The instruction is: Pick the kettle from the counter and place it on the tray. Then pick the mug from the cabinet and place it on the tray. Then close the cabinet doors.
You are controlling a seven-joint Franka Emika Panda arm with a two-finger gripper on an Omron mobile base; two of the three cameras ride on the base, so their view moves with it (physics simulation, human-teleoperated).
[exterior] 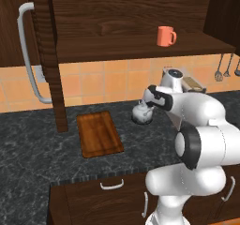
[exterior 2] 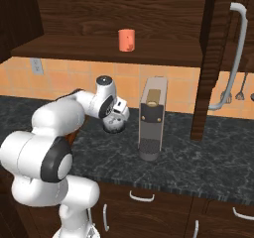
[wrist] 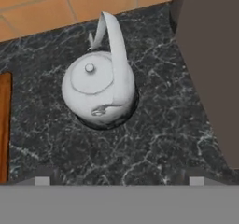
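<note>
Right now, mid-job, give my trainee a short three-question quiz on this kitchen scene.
1. True or false: the kettle already sits on the tray.
2. Where is the mug? A) on the cabinet shelf B) on the counter C) on the tray
3. Fill in: the gripper hangs above the kettle with its jaws ____.

Key:
1. False; it stands on the counter, to the right of the tray in the left base view.
2. A
3. open
</note>
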